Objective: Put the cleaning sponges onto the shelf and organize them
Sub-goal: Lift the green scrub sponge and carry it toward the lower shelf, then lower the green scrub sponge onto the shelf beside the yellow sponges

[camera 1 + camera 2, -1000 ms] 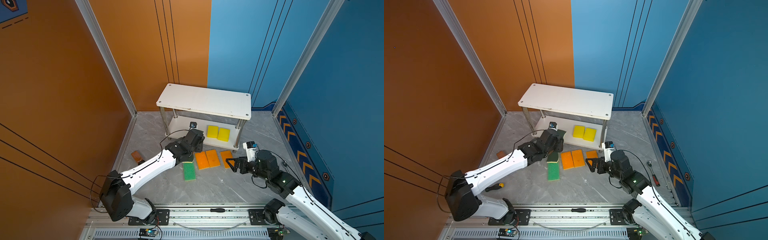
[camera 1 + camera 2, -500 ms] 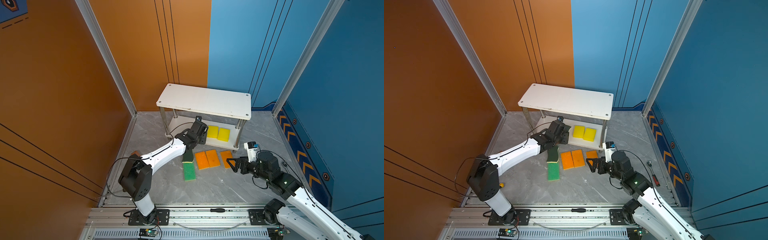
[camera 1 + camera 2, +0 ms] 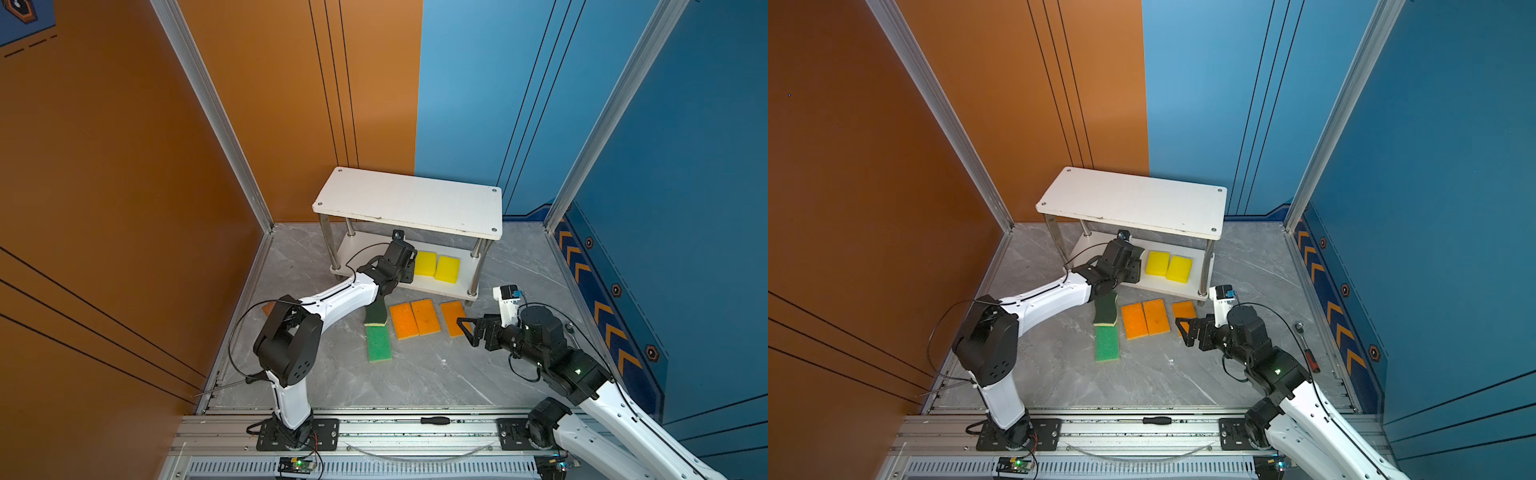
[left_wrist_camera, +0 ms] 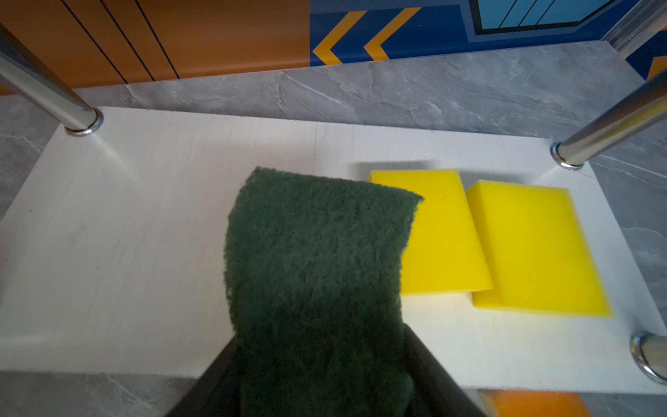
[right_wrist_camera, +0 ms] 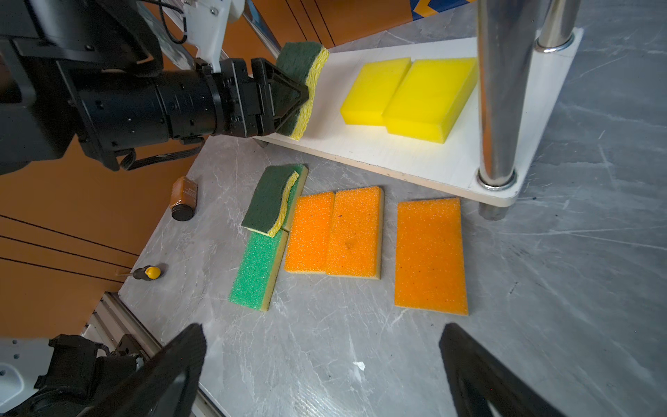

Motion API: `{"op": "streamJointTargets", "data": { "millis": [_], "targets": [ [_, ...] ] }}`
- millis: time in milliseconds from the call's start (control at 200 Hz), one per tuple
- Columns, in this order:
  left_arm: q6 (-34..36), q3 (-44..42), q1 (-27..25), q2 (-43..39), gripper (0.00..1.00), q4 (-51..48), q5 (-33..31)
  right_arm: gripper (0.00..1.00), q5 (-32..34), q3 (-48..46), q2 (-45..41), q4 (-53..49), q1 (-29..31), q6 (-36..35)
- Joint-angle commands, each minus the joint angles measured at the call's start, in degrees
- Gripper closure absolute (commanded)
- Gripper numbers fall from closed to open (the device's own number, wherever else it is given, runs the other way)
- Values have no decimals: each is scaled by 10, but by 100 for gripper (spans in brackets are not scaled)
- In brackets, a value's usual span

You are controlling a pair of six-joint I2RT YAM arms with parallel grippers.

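The shelf (image 3: 411,199) stands at the back, with two yellow sponges (image 3: 426,263) (image 3: 447,269) side by side on its lower board (image 4: 144,216). My left gripper (image 4: 321,368) is part open around a dark-green sponge (image 4: 317,260), which it holds tilted over that board beside the yellow pair (image 4: 440,234). On the floor in front lie three orange sponges (image 5: 310,234) (image 5: 355,231) (image 5: 429,256), a light-green sponge (image 5: 256,274) and a second dark-green sponge (image 5: 269,198) resting on another light-green one. My right gripper (image 5: 323,330) hovers open over bare floor near the orange ones.
Shiny shelf posts (image 5: 494,90) flank the lower board. A brown bottle (image 5: 184,196) and a yellow-handled tool (image 5: 148,272) lie by the orange wall. A black screwdriver (image 3: 434,420) rests on the front rail. A ratchet tool (image 3: 1306,349) lies by the blue wall.
My left gripper has carried the dark-green sponge from above the floor sponges forward under the shelf's top board, and its arm has swung right. The right arm has barely moved.
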Motion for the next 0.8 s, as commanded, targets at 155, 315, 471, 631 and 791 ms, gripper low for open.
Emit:
{"op": "streamJointTargets", "data": {
  "millis": [155,315,471,631,791],
  "targets": [
    [-3,38,16,29,38,11,17,0,18,13,-8,-15,3,-10],
    [-4,51,18,43,38,11,20,0,19,11,-8,-14,3,-8],
    [-4,71,21,58,37,0,26,0,20,11,-8,-14,3,-8],
    [-9,83,23,69,37,-6,27,0,18,8,-8,-12,3,-8],
    [-12,93,24,79,37,-18,29,0,18,9,-10,-13,3,-8]
  ]
}}
